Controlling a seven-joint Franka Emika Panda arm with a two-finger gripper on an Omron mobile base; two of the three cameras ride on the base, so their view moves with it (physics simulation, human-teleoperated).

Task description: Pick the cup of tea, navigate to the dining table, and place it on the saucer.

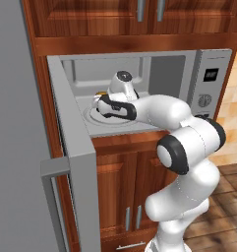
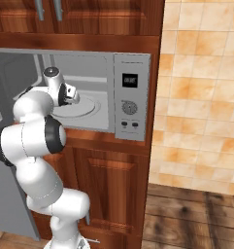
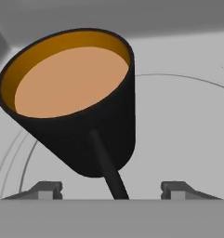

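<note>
**Gripper deep in the microwave, cup of tea right in front of it**

Here's the room: red-brown wood cabinets [image 1: 115, 182] above and below, tan wall tiles [image 2: 201, 112] off to the right, dark wood floor [image 2: 196, 219] underneath. At the left the microwave door [image 1: 78, 162] swings wide open, grey and tall, its handle at about 7 o'clock in the left base view. Moving right, the grey microwave [image 2: 104, 63] cavity gapes, with the round turntable plate [image 2: 91, 108] on its floor. Further right sits the control panel [image 2: 130, 97] with a dark display and a dial.

The white arm [image 1: 189, 142] reaches in through the opening. The gripper [image 3: 111, 191] hangs just beside the cup of tea [image 3: 71, 97], fingertips [image 3: 46, 189] spread well apart at 7 and 5 o'clock in the hand view, touching nothing. The black cup fills the hand view from 9 to 12 o'clock, tan liquid on top, its handle pointing down between the two tips. It stands on the turntable plate.

From the left base view the wrist covers most of the cup; the open door flanks the arm's left side.
</note>
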